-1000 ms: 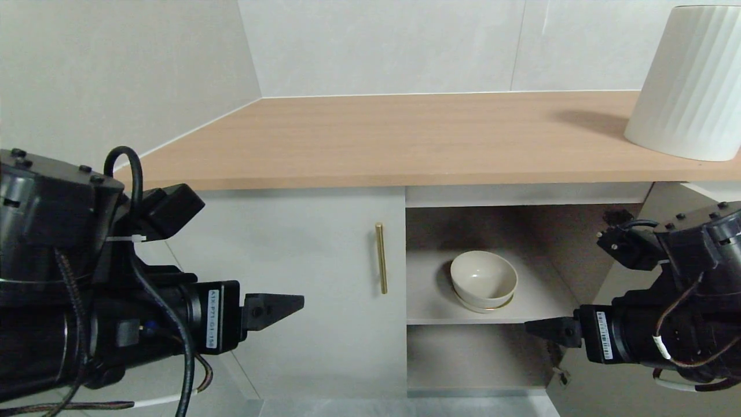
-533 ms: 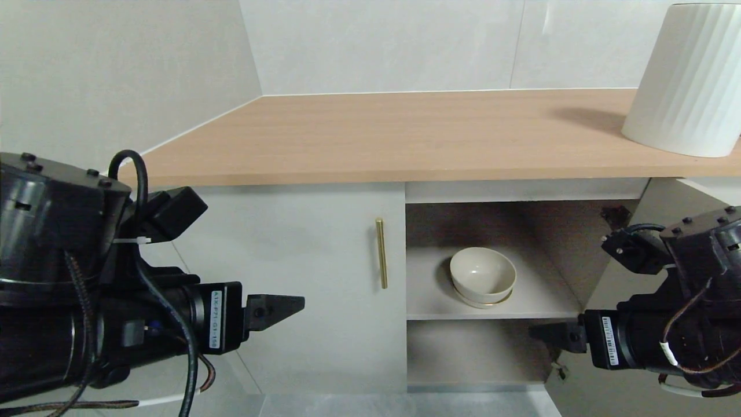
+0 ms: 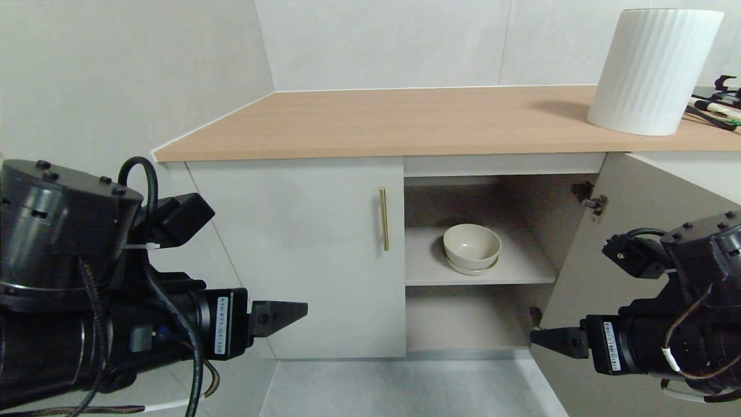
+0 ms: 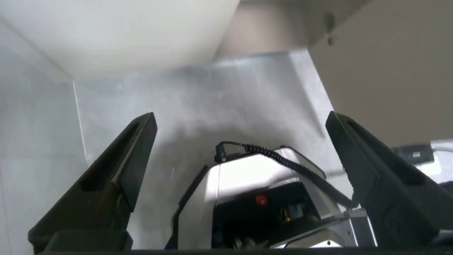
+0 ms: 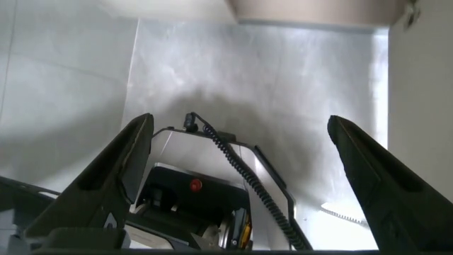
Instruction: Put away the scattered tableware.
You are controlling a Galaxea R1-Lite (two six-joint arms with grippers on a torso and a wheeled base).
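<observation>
Bowl (image 3: 472, 244) on saucer (image 3: 470, 270) sits in open cabinet (image 3: 512, 197).

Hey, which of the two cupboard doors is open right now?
The right door, swung outward, exposing the bowl on the upper shelf. The left door, with the brass handle, is shut.

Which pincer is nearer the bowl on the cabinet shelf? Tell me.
Right. The right pincer sits below and right of the bowl, by the open door; the left pincer is farther off, before the closed door.
</observation>
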